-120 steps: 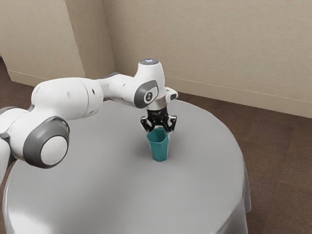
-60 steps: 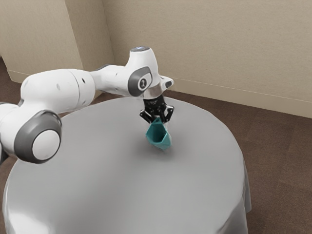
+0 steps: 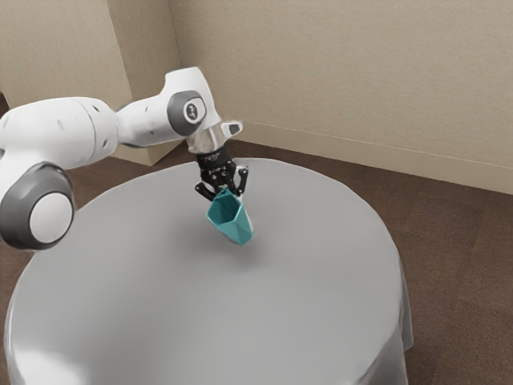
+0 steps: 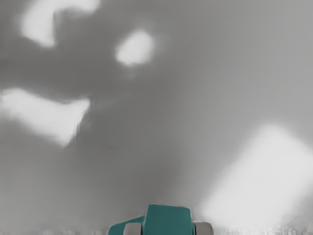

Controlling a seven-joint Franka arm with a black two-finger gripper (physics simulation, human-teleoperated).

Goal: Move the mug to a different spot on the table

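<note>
The teal mug (image 3: 231,219) hangs tilted above the round grey table (image 3: 200,321), its base swung toward the exterior view's right. My black gripper (image 3: 220,190) is shut on the mug's rim from above, over the table's far middle part. In the wrist view the mug's teal rim (image 4: 164,221) shows just under the hand, with the grey tabletop (image 4: 156,122) behind it.
The table is draped in a grey cloth that falls over its edge (image 3: 397,297). Beige walls and a brown floor (image 3: 465,265) surround it. My white arm (image 3: 72,144) reaches in from the exterior view's left.
The mug has been lifted off the table and carried toward the exterior view's left, tilting as it went. The arm has swung left and back with it.
</note>
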